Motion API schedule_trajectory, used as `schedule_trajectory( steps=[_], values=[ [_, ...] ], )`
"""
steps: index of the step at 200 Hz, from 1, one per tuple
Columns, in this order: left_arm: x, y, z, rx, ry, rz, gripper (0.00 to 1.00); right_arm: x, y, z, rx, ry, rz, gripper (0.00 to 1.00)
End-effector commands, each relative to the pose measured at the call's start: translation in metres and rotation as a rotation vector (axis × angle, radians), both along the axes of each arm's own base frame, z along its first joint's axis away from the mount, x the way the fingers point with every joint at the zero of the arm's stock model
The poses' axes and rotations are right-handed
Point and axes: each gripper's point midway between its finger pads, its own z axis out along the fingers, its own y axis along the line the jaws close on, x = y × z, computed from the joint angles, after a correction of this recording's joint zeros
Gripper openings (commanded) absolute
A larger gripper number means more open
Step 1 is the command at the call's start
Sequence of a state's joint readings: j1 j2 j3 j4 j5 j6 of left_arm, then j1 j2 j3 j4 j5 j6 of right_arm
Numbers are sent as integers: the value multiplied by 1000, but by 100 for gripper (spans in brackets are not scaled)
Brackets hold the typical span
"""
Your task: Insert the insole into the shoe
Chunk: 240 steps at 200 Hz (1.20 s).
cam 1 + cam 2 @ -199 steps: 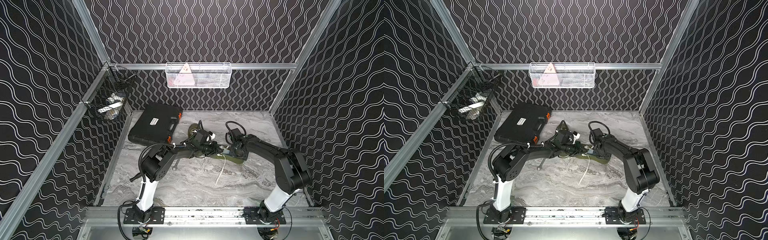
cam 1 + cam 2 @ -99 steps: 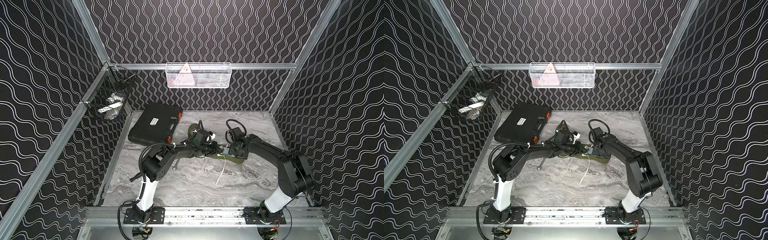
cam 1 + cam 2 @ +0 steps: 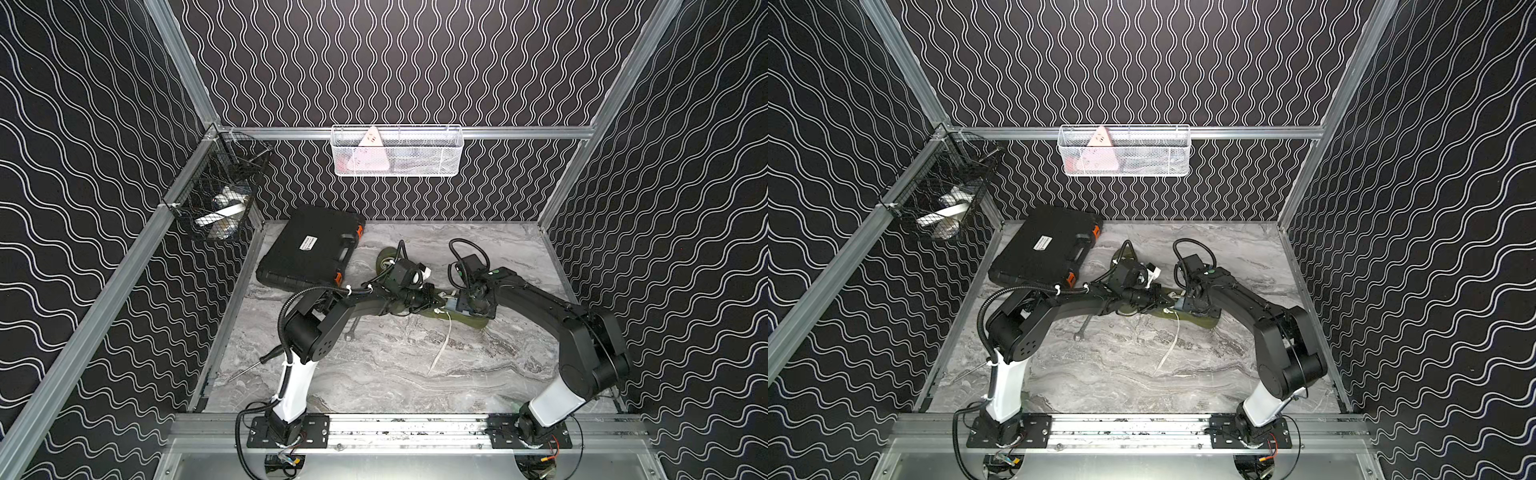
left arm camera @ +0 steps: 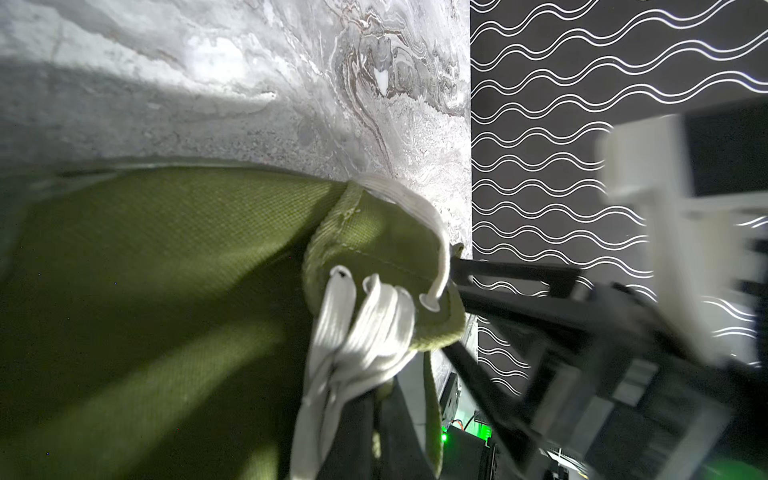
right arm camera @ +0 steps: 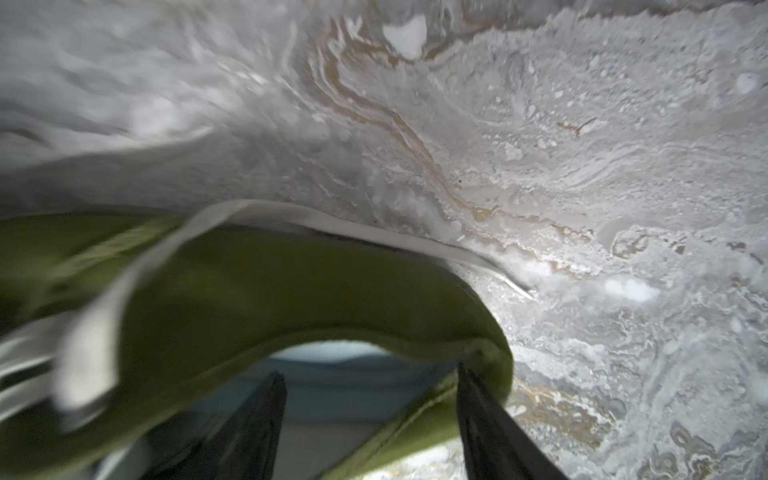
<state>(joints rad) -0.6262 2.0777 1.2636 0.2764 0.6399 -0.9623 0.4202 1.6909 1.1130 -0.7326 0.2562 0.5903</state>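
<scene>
An olive-green shoe [image 3: 467, 321] [image 3: 1200, 322] with white laces [image 4: 361, 328] stands upright mid-table. My left gripper [image 3: 435, 300] [image 3: 1162, 299] [image 4: 376, 432] is shut on a strip of the shoe's [image 4: 166, 270] laced edge. A pale-blue insole [image 5: 340, 374] shows inside the shoe's [image 5: 291, 291] opening. My right gripper [image 3: 461, 305] [image 3: 1183, 305] [image 5: 370, 415] is open at that opening. One of its fingers [image 5: 257, 419] is inside over the insole; the other stands outside the green collar. Its black fingers [image 4: 511, 291] also show in the left wrist view.
A black tool case [image 3: 309, 249] lies at the back left, with an olive item [image 3: 384, 259] beside it. A wrench [image 3: 351, 332] lies under the left arm and a screwdriver [image 3: 253, 365] near the left wall. A loose lace [image 3: 442, 345] trails toward the front. Wire baskets [image 3: 397, 151] hang on the walls.
The right gripper's jaws have widened a little at the shoe's opening and its arm has shifted slightly. The left gripper has kept its hold.
</scene>
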Motion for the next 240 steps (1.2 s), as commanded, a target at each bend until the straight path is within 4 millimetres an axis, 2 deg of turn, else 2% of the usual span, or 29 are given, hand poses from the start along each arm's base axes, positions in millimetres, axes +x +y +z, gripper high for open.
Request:
schedule_trajectory(
  steps=[1,17,29,46,49,60,72,90,92,97,110,125,140,145,157,174,178,182,206,218,222,240],
  values=[
    [1,1,2,8,-15,-7,0,-1,-3,-5,-33,41,15,66],
    [0,3,3,19,-22,-8,0,2,5,17,12,-3,19,66],
    [0,3,2,22,-24,-7,0,-1,6,25,31,-16,17,66],
    [1,2,1,17,-20,-4,0,-6,1,10,13,23,0,66],
    [1,2,1,15,-20,-4,0,-14,-3,-1,-3,57,-5,66],
    [1,2,1,12,-20,-3,0,-20,-9,-19,-21,115,-18,66],
    [1,2,1,16,-21,-5,0,-21,-7,-26,-8,142,-15,67],
    [-1,4,1,27,-23,-12,0,-20,-2,-10,12,118,-14,66],
    [-1,4,1,28,-24,-13,0,-13,2,-2,23,88,-11,66],
    [-1,4,1,28,-24,-13,0,-9,6,9,32,55,-4,66],
    [0,4,2,23,-27,-11,0,-4,14,23,63,-5,10,66],
    [1,2,2,15,-24,-11,0,3,23,25,116,-47,10,66],
    [0,0,1,16,-17,-23,0,10,27,16,151,-47,-6,66],
    [-1,1,1,20,-18,-25,0,5,22,3,143,-17,-19,66],
    [-2,3,1,32,-23,-28,0,8,18,-12,127,-4,-29,66],
    [-3,3,3,34,-24,-33,0,9,11,-22,84,36,-34,66],
    [-3,4,3,34,-25,-34,0,8,8,-22,72,41,-36,66],
    [-3,4,3,35,-28,-35,0,17,11,-11,76,10,-35,66],
    [-3,3,4,26,-28,-32,0,22,5,19,45,-92,-46,66],
    [-3,2,4,17,-25,-28,0,26,7,26,77,-137,-69,67],
    [-3,2,4,14,-24,-29,0,20,5,17,74,-128,-75,67],
    [-4,-1,6,4,-26,-43,0,22,-2,-3,76,-126,-133,68]
  ],
)
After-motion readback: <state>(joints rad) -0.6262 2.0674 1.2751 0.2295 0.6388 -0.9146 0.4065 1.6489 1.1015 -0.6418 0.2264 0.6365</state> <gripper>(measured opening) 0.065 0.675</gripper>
